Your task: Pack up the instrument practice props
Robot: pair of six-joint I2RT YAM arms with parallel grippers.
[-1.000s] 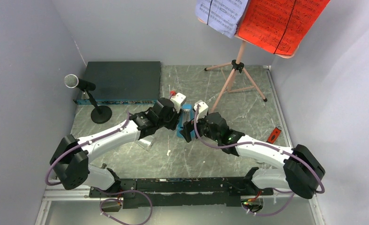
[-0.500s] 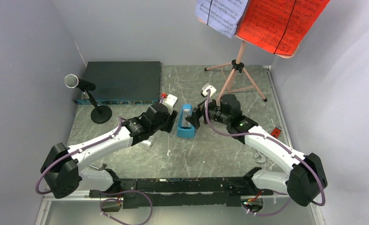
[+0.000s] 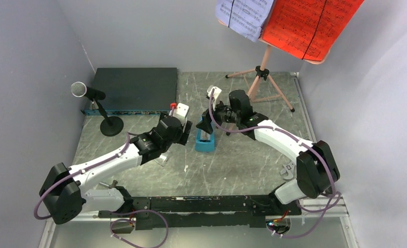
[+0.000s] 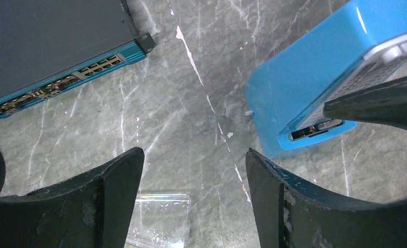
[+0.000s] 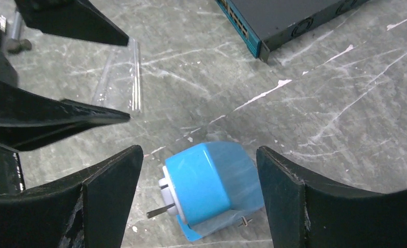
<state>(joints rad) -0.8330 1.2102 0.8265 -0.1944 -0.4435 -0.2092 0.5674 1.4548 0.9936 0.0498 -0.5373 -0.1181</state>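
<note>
Metronomes: one, the small blue metronome (image 3: 205, 135).
Microphones: one, the black microphone (image 3: 88, 93) with its silver head, on a round-base stand.
Music stands: one, the pink music stand (image 3: 262, 72).
Music sheets: two, one red sheet (image 3: 310, 23) and one lavender sheet (image 3: 245, 14).
Electronics boxes: one, the flat black box (image 3: 134, 85).
Clear plastic covers: one, the plastic cover (image 4: 157, 219) on the table.
Wrenches: one, the metal wrench (image 3: 285, 171), partly hidden by my right arm (image 3: 279, 139).
My arms: two, counting my left arm (image 3: 108, 160).
My jaws: two pairs, the left jaws and the right jaws; two fingers (image 4: 113, 181) each, four in all.
</note>
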